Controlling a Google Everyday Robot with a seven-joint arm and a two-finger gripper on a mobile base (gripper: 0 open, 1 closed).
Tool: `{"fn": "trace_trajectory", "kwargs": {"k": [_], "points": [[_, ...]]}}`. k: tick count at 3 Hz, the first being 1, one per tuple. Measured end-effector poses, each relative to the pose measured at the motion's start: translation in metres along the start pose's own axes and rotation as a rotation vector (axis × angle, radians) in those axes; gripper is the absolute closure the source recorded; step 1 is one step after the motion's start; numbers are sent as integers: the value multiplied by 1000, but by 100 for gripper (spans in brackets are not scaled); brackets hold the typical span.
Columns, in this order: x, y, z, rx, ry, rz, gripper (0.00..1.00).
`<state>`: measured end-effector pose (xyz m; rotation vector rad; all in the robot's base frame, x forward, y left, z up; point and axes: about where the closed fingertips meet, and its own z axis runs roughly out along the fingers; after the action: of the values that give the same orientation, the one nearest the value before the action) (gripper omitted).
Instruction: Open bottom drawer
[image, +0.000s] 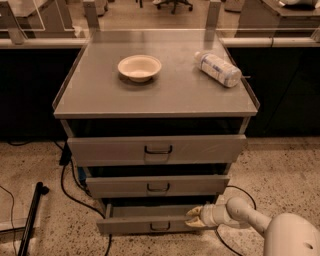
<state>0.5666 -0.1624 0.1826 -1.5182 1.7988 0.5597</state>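
Note:
The bottom drawer (135, 225) is the lowest and narrowest grey front of the cabinet, with a small dark pull handle (160, 226). It stands pulled out a little, with a strip of its grey tray (150, 211) showing above the front. My gripper (194, 218) is at the end of the white arm (240, 214) that reaches in from the lower right. It sits at the drawer's right front corner, touching the top edge of the front.
The middle drawer (157, 186) and top drawer (157, 149) sit above, each slightly out. On the cabinet top (100, 95) are a cream bowl (139, 67) and a lying plastic bottle (217, 69). Black cables (67, 185) and a black rod (31, 220) lie left on the floor.

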Motion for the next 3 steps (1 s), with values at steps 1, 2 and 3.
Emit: {"fn": "trace_trajectory", "kwargs": {"k": [1,2,3], "points": [[0,0,0,0,0,0,82],[0,0,0,0,0,0,59],[0,0,0,0,0,0,29]]}}
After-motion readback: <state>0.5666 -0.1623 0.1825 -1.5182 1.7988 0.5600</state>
